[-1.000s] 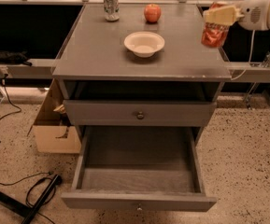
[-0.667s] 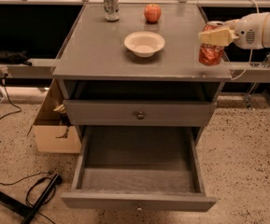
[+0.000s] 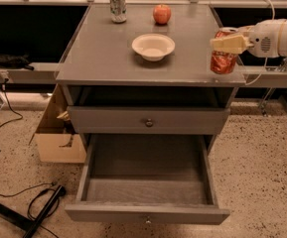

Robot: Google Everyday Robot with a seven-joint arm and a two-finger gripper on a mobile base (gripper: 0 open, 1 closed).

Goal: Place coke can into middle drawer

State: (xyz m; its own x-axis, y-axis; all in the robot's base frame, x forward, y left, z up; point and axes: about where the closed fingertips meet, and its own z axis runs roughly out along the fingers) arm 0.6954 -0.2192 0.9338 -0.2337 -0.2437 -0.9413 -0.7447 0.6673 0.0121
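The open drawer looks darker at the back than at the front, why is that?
In the camera view, the middle drawer is shaded at its back, where the upper drawer and tabletop overhang and likely block the light; its front floor looks lighter. The end effector, at the table's right edge, grips the coke can.

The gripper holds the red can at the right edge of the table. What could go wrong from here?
1. The gripper grips the coke can around its middle; the can may slip or tilt.
2. The can is above the right front corner of the table and could hit it on the way down.
3. The open middle drawer sits low, under the closed upper drawer, whose front the arm may bump.
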